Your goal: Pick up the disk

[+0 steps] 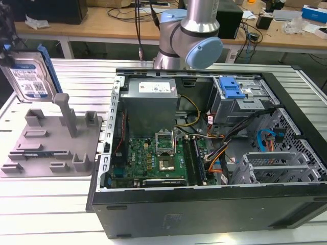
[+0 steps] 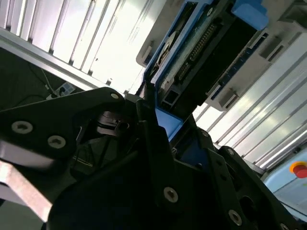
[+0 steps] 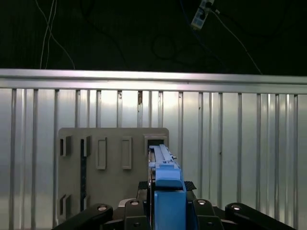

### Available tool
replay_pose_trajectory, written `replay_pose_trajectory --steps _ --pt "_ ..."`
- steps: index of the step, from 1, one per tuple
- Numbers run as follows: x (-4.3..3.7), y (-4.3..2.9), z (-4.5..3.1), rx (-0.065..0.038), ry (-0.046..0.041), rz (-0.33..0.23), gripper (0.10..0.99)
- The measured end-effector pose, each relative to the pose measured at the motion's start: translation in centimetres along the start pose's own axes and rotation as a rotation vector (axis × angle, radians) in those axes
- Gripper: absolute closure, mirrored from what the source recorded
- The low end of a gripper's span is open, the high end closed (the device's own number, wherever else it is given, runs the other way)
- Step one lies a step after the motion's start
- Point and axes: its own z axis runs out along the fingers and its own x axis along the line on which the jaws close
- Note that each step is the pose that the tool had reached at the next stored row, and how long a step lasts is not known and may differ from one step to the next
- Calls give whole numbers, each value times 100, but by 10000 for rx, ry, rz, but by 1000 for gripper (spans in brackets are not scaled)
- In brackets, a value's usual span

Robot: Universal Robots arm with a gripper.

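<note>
The disk [image 1: 30,76] hangs upright in the air at the exterior view's far left, label facing the camera, with a blue rail along its side. It is clear of the grey fixture plate [image 1: 51,143] below it. My gripper [image 1: 7,41] is shut on the disk from above, partly cut off by the picture's edge. In the first wrist view the disk [image 3: 163,160] appears edge-on between my black fingers [image 3: 136,211], above the plate [image 3: 110,153]. The second wrist view has the disk's connector end [image 2: 206,52] clamped in the gripper [image 2: 168,129].
An open computer case [image 1: 204,153] fills the middle and the exterior view's right, with a blue-latched drive cage [image 1: 232,89] inside. The arm's base [image 1: 189,35] stands behind it. The plate's tall post [image 1: 66,115] rises just below the disk. Cluttered benches stand at the back.
</note>
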Motion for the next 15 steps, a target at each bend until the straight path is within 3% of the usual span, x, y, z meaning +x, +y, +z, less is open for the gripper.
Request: replay_pose_trajectory --steps 4,6,8,10,15 --pt "-11 12 -329 0 -1 0 718" --pt "-15 16 -435 0 -1 0 718" --pt "-21 23 -645 -1 0 0 718" --pt "-26 29 -794 1 -1 0 718" --pt "-33 37 -1028 0 -1 -1 718"
